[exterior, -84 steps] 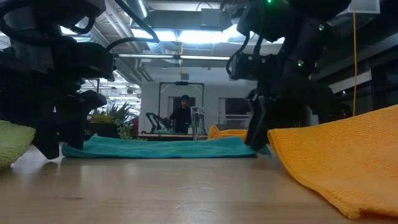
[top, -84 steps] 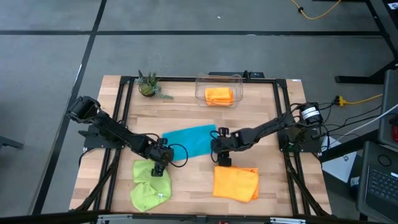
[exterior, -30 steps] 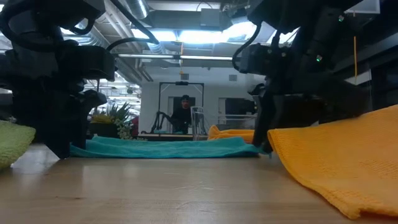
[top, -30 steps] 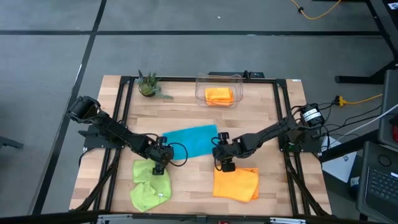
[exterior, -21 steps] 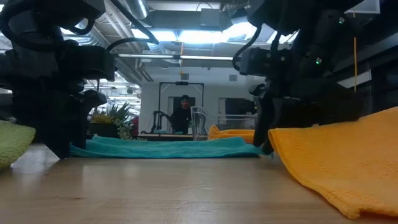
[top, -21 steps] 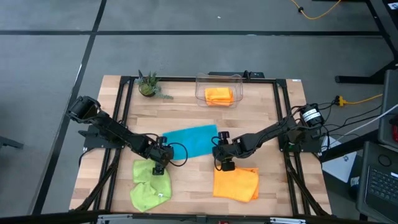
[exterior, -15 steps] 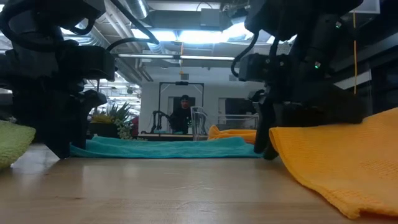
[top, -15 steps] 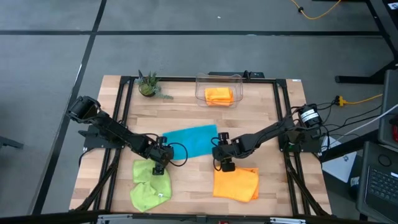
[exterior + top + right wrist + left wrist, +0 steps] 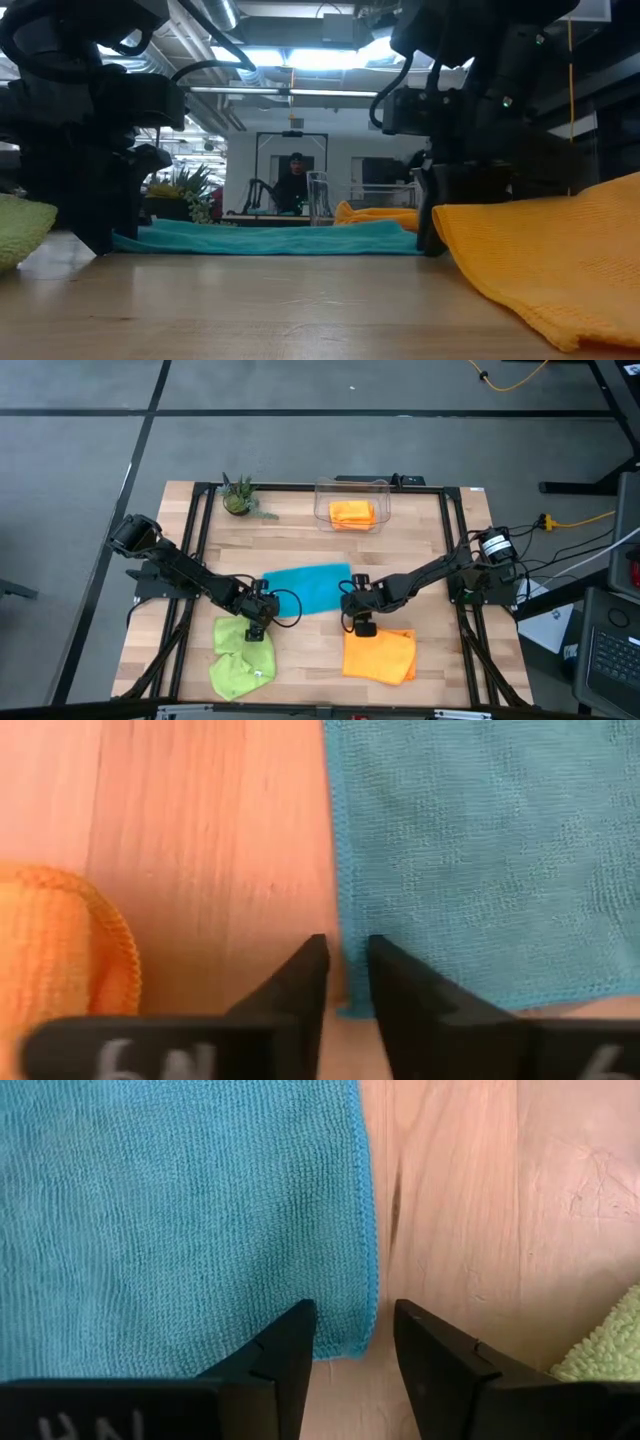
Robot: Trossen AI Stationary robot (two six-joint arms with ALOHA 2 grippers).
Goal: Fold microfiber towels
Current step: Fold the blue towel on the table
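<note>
Teal towel (image 9: 306, 586) lies flat across the middle of the table (image 9: 420, 550), and we have a gripper at each of its two near corners. We hold the left gripper (image 9: 348, 1342) low over the left near corner with its fingers a little apart, the cloth's hem running between them, so that closing should pinch the edge. Our right gripper (image 9: 347, 968) sits at the right near corner with only a narrow gap between its fingers, straddling the hem there; neither looks clamped on the cloth yet. We judge this pairing is meant to lift both corners together and carry them over for a fold.

Beside the left gripper lies the crumpled lime green towel (image 9: 241, 656), and the loose orange towel (image 9: 379, 655) lies just beside the right one. A folded orange towel (image 9: 352, 513) rests in the clear bin (image 9: 380, 488).
</note>
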